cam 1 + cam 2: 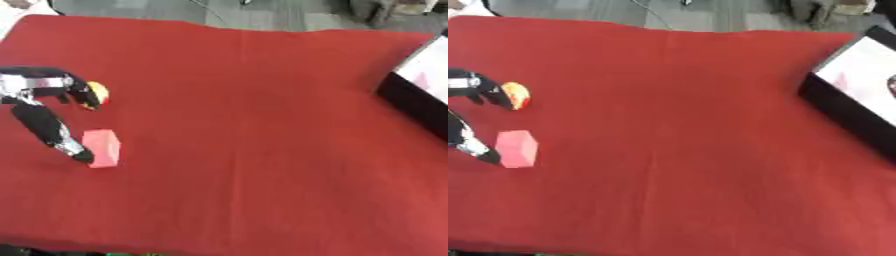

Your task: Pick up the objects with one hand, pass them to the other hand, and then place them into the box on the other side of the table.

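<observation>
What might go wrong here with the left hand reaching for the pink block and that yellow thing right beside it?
The left hand is spread between the pink block and a small yellow-orange object, so closing could nudge one away while grasping the other. Both sit near the red table left edge, so a knocked piece might slide off. The box lies far right, and no right hand shows for the handover.

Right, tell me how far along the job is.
Early. The box at the right edge already holds something pink, so some items look delivered. The left hand is open near a pink block, with a yellow-orange object beside it. Grasp, handover and placing remain; the right hand isn't visible.
</observation>
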You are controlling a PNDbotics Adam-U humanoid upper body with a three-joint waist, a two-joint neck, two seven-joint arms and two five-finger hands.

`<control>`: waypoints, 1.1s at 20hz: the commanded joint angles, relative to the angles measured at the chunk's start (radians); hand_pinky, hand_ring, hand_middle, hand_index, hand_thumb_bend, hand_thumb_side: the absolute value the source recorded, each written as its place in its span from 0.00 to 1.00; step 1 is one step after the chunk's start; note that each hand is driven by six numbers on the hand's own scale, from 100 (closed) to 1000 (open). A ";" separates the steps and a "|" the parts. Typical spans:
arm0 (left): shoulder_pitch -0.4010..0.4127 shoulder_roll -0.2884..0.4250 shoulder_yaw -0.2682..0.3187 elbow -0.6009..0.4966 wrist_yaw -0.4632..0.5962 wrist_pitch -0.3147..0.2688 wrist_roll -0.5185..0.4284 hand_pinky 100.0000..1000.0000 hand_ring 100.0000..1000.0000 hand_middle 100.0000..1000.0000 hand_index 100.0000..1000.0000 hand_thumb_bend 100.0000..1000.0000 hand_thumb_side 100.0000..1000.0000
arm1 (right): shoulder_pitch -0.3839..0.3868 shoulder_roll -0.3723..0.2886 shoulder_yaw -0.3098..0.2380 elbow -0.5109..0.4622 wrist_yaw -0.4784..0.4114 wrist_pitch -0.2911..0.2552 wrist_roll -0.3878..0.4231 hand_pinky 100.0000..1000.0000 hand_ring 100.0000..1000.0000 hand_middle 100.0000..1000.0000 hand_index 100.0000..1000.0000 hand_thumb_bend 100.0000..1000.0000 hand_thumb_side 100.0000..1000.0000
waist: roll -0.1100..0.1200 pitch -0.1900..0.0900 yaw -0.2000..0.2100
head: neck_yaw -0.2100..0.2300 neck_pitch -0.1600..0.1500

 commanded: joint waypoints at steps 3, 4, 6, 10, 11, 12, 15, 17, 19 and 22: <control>-0.013 0.004 0.009 0.030 -0.048 -0.030 0.020 0.86 0.85 0.74 0.80 0.82 0.18 | 0.001 -0.035 -0.052 -0.015 -0.011 0.026 -0.032 0.69 0.57 0.83 0.71 0.00 0.25 | -0.001 -0.021 -0.005 | 0.002 0.004; -0.013 0.002 0.008 0.036 -0.056 -0.035 0.025 0.86 0.85 0.74 0.80 0.82 0.18 | 0.004 -0.037 -0.063 -0.015 -0.014 0.024 -0.032 0.69 0.57 0.83 0.71 0.00 0.26 | -0.001 -0.021 -0.006 | 0.004 0.005; -0.013 0.000 0.007 0.044 -0.072 -0.043 0.035 0.86 0.85 0.74 0.81 0.83 0.17 | 0.010 -0.043 -0.086 -0.015 -0.023 0.021 -0.032 0.69 0.57 0.83 0.70 0.00 0.27 | -0.002 -0.021 -0.009 | 0.007 0.008; -0.009 -0.003 0.003 0.057 -0.088 -0.059 0.038 0.86 0.86 0.74 0.81 0.83 0.17 | 0.028 -0.056 -0.145 -0.015 -0.041 0.009 -0.032 0.69 0.57 0.83 0.70 0.00 0.27 | -0.004 -0.021 -0.015 | 0.014 0.012; -0.009 -0.004 0.002 0.060 -0.090 -0.061 0.037 0.86 0.86 0.74 0.81 0.83 0.17 | 0.033 -0.060 -0.158 -0.015 -0.045 0.007 -0.032 0.69 0.57 0.83 0.70 0.00 0.28 | -0.004 -0.021 -0.017 | 0.015 0.013; -0.009 -0.006 -0.001 0.064 -0.094 -0.064 0.034 0.86 0.86 0.74 0.81 0.83 0.17 | 0.036 -0.063 -0.169 -0.015 -0.049 0.008 -0.032 0.69 0.57 0.83 0.70 0.00 0.29 | -0.004 -0.022 -0.019 | 0.016 0.013; -0.012 -0.011 -0.010 0.074 -0.123 -0.076 0.029 0.86 0.86 0.74 0.81 0.84 0.14 | 0.031 -0.069 -0.186 -0.015 -0.066 0.024 -0.032 0.67 0.56 0.83 0.70 0.00 0.30 | -0.003 -0.023 -0.021 | 0.018 0.012; -0.011 -0.019 -0.014 0.089 -0.153 -0.084 0.038 0.85 0.86 0.74 0.80 0.82 0.12 | 0.024 -0.068 -0.187 -0.015 -0.075 0.037 -0.032 0.67 0.56 0.82 0.70 0.00 0.31 | -0.001 -0.022 -0.022 | 0.019 0.012; -0.010 -0.031 -0.017 0.109 -0.172 -0.092 0.052 0.85 0.85 0.74 0.80 0.79 0.11 | 0.020 -0.067 -0.183 -0.015 -0.078 0.047 -0.032 0.67 0.56 0.82 0.68 0.00 0.31 | -0.001 -0.022 -0.022 | 0.020 0.011; -0.012 -0.047 -0.022 0.136 -0.196 -0.098 0.086 0.84 0.85 0.73 0.79 0.75 0.09 | 0.016 -0.063 -0.178 -0.015 -0.078 0.057 -0.032 0.67 0.56 0.82 0.68 0.00 0.31 | 0.000 -0.021 -0.022 | 0.020 0.011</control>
